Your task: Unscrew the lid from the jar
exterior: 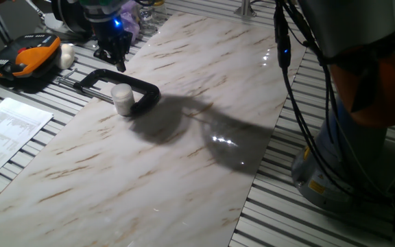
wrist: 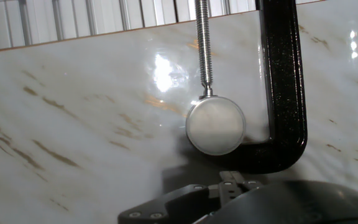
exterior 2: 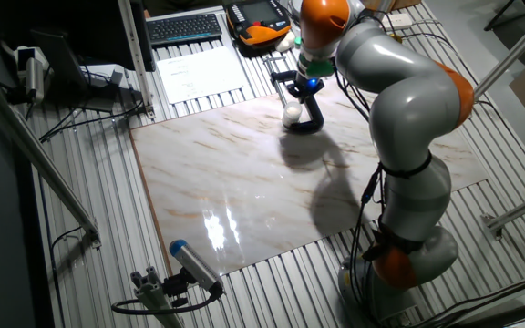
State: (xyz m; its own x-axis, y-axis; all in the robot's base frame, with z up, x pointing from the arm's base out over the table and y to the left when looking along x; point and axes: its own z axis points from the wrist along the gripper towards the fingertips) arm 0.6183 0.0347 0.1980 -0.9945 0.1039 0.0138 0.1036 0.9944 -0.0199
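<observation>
Hand view: jar (wrist: 215,125) pinned inside black clamp (wrist: 284,93) by screw (wrist: 204,46).

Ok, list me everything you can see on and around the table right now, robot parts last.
jar: one, translucent white, on the marble board, held in the clamp
lid: one, whitish, on top of the jar
C-clamp: one, black, lying flat, screw pressing against the jar
marble board: one, white with brown veins, on the slatted table
teach pendant: one, black and orange, far left of the table
printed sheets: white, left edge
keyboard: one, dark, far side of the table
arm: one, grey with orange joints
tool: one, black, above the clamp, off the jar
</observation>
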